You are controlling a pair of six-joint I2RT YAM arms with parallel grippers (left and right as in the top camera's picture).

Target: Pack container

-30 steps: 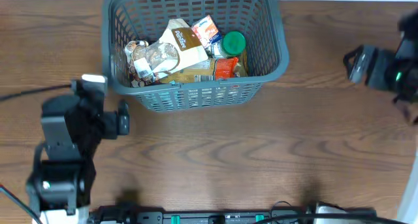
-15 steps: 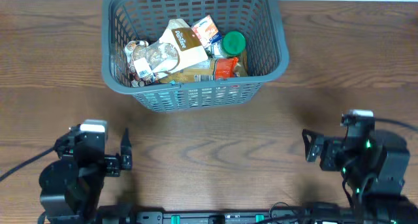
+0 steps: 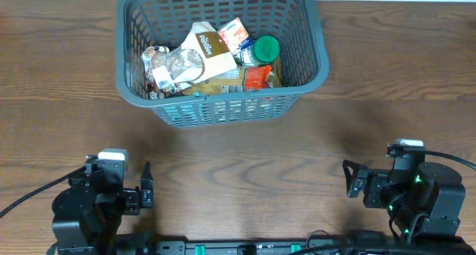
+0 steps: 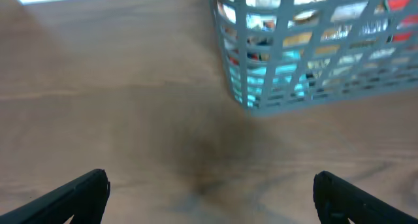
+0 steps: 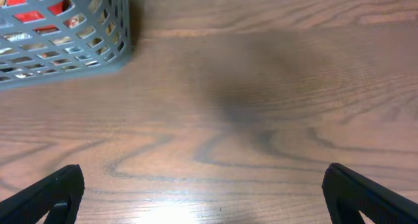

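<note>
Overhead view: the container (image 3: 223,111), a grey-blue basket with slotted walls, sits on the wooden bench (image 3: 297,158) at the far edge of the picture. Both robot arms are on the near side of it, well apart from its front wall.

Snacks are heaped inside the container. A white packet (image 3: 207,47) with a brown label lies near the middle, and a clear bag (image 3: 171,65) of round pieces lies against the left wall. A small red-and-white carton (image 3: 234,33) sits toward the back. A green-lidded jar (image 3: 266,48) is by the right wall, with a red packet (image 3: 256,76) just in front of it, near the front wall.

The left gripper (image 3: 117,175) is on the near side of the container's left front corner, and the right gripper (image 3: 398,173) is off beyond its right front corner. Each has its jaws spread wide, with nothing between them.

The left wrist camera shows two dark fingertips (image 4: 78,191) at the bottom corners of its picture, bare wood between them. The container's corner fills the upper right, blurred, with coloured packets showing through the lattice. The right wrist camera shows the same wide spread, one fingertip (image 5: 49,191) at each lower corner over grained wood. A corner of the container, with red showing through it, stands at the upper left, clear of the fingers.
</note>
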